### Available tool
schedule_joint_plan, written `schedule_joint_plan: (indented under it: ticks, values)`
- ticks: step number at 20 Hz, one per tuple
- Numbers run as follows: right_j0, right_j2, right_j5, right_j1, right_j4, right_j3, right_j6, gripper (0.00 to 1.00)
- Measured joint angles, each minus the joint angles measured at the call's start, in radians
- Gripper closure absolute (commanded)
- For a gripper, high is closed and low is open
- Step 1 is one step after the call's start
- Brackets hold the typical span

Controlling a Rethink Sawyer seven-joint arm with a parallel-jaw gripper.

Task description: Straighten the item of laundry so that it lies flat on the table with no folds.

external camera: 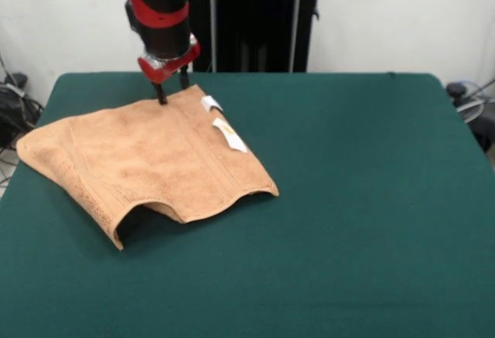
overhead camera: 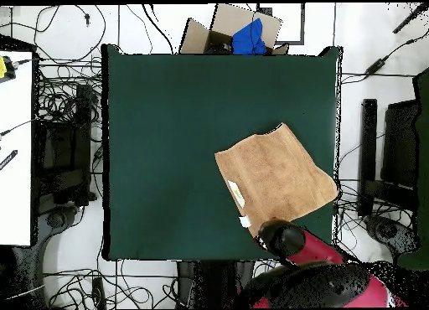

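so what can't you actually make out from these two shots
- Whether the gripper is pinching the orange-tan terry towel or only touching it: in the front view the tips meet its far corner; in the overhead view the red and black arm covers that spot.
- Print on the two small white tags: too small in both views.
- What lies under the towel's raised near edge: shadowed in the front view.

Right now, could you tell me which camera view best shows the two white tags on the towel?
The front view: both tags stand out on the towel's right-hand edge, close to the pincer. The overhead view shows the same tags only as thin pale slivers along the towel's left edge, and the arm covers the nearby corner.
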Motion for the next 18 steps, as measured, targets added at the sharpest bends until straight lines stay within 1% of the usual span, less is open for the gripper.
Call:
schedule_joint_plan:
  ticks: [4,7,11,12,17,18]
  values:
    - [-0.02,0.015,0.009,-0.004,-0.017,0.0,0.0,0.0]
    - [-0.016,0.015,0.011,-0.008,-0.02,0.0,0.0,0.0]
    - [0.022,0.005,0.01,-0.03,-0.02,0.001,0.0,0.0]
    - [0.061,-0.008,0.01,-0.059,-0.02,0.001,0.0,0.0]
    - [0.13,-0.032,0.023,-0.133,-0.021,0.001,0.0,0.0]
    - [0.153,-0.041,0.041,-0.167,-0.021,0.001,0.0,0.0]
